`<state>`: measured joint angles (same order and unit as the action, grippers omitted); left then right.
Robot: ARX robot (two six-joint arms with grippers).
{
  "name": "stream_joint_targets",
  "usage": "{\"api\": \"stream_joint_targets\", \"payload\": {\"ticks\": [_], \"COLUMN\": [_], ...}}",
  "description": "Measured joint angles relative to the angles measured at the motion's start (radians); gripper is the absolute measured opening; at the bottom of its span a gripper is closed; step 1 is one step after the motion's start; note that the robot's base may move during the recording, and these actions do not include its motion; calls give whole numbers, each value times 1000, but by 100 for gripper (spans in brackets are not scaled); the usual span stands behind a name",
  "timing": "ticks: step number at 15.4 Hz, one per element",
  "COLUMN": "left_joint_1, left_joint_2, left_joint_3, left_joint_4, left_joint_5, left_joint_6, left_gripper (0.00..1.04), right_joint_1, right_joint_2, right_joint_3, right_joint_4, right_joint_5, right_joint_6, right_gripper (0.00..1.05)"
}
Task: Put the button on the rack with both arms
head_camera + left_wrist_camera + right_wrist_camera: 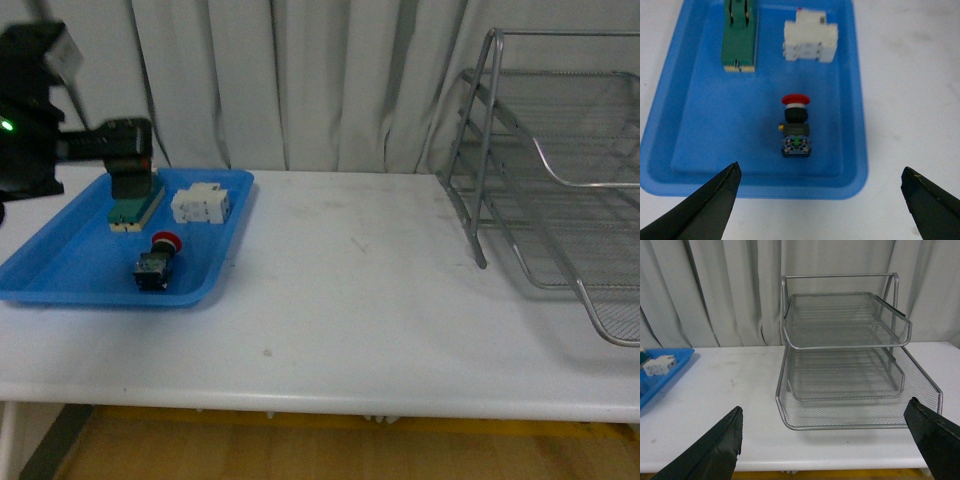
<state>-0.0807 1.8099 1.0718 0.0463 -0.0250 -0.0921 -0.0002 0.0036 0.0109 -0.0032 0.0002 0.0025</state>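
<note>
The button (157,262) lies on its side in the blue tray (70,262), red cap toward the back. In the left wrist view the button (796,127) lies beyond and between the tips of my left gripper (820,171), which is open and empty, hanging above the tray's near edge. In the front view the left gripper (130,188) hangs over the tray's back left. The silver wire rack (560,170) stands at the right. My right gripper (824,407) is open and empty, facing the rack (845,340) from a distance; it does not show in the front view.
A green-and-cream switch (740,40) and a white block (810,42) lie at the back of the blue tray (700,125). The white table (350,280) stretches between tray and rack. Grey curtains hang behind. The tray's corner shows in the right wrist view (665,377).
</note>
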Motion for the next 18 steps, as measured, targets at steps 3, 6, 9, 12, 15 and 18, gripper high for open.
{"api": "stream_joint_targets", "payload": {"ticks": [3,6,9,12,15,18], "left_joint_1": [2,3,3,3,7,8], "left_joint_2": [200,328,414,490,565,584], "left_joint_3": [137,243,334,394,456,482], "left_joint_4": [-57,-99,-106,-81,-110,-130], "left_joint_5": [-33,-50,-53,-78,-79,-82], "left_joint_6": [20,22,18,14,20,27], "left_gripper": [98,98,98,98,98,95], "right_joint_1": [0,0,0,0,0,0], "right_joint_2": [0,0,0,0,0,0], "right_joint_3": [0,0,0,0,0,0], "right_joint_4": [0,0,0,0,0,0], "right_joint_5": [0,0,0,0,0,0], "right_joint_6": [0,0,0,0,0,0], "right_gripper": [98,98,98,98,98,98]}}
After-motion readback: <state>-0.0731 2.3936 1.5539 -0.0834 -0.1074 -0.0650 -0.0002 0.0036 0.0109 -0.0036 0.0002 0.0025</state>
